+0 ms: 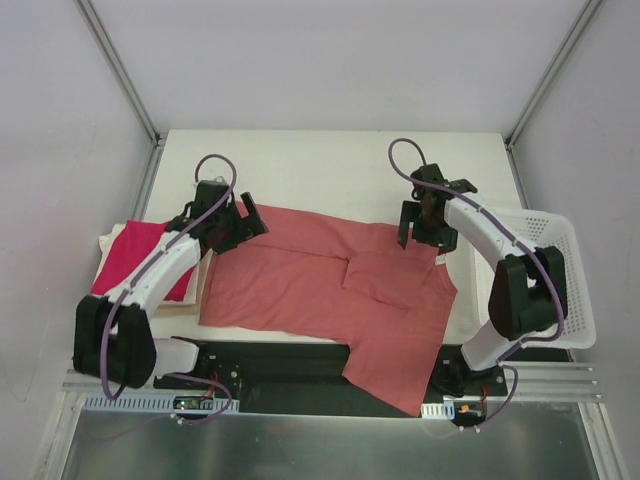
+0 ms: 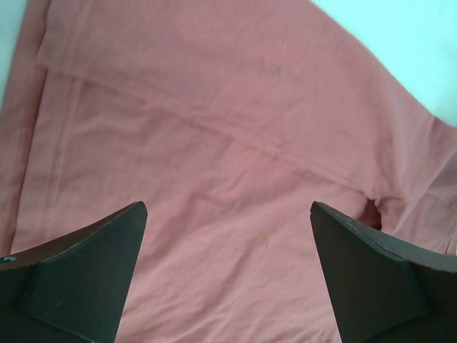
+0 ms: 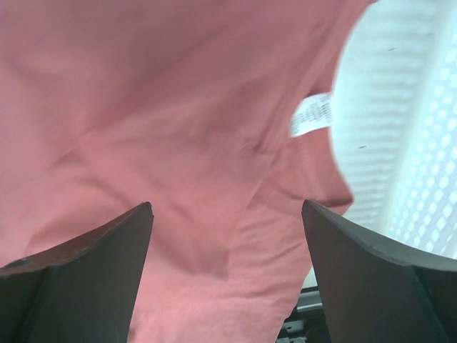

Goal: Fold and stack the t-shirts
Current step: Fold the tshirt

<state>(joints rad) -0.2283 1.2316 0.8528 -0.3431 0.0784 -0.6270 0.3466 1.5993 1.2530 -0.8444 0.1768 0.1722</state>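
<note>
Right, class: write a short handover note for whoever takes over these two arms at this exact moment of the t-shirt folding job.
Left gripper: fingers open, empty, over the left side of the salmon-pink cotton t-shirt.
Right gripper: fingers open, empty, over its right side, near the white plastic mesh basket.
Done: magenta-red folded t-shirt lies on a cream folded t-shirt at the left of the table.
Left: the salmon shirt lies spread, one flap folded inward, a corner over the near edge. Finish folding it and add it to the stack.
</note>
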